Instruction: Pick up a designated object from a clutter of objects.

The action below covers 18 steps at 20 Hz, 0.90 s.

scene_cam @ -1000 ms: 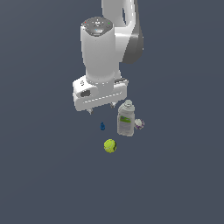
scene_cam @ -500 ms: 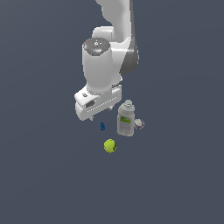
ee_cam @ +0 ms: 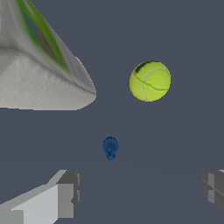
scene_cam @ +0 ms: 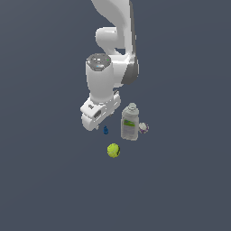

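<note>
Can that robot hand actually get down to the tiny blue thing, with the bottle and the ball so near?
Probably yes. In the wrist view the tiny blue object stands alone on bare floor between the spread fingers of the end effector. The tennis ball and the grey bottle sit clear of it.

The floor (scene_cam: 45, 189) is a flat, even, dark grey-blue surface that fills the exterior view from edge to edge. The wrist view shows the same plain colour, slightly lighter close up.
</note>
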Available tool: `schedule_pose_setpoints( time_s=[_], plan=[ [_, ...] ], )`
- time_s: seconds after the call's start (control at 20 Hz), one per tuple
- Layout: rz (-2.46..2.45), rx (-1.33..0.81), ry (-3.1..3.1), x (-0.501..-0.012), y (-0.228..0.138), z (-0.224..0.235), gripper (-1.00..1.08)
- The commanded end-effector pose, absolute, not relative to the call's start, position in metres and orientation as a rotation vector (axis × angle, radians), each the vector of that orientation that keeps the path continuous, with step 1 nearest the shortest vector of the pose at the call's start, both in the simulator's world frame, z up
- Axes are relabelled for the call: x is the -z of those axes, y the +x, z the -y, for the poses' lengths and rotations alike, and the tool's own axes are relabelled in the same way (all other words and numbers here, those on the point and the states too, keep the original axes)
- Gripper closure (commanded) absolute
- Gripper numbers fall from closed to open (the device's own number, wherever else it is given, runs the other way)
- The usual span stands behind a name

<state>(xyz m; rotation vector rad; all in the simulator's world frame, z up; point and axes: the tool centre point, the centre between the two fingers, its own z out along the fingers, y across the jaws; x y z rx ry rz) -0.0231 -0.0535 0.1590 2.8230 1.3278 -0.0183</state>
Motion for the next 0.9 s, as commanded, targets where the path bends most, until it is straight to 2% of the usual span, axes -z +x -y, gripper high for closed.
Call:
schedule_pose_setpoints(
  time_s=[0.0, 0.85],
  plan=[
    [-1.419, 0.017, 2.781, -0.149, -0.027, 0.054, -0.92],
    [-1.876, 0.003, 2.517, -0.098, -0.049, 0.057, -0.92]
  ],
)
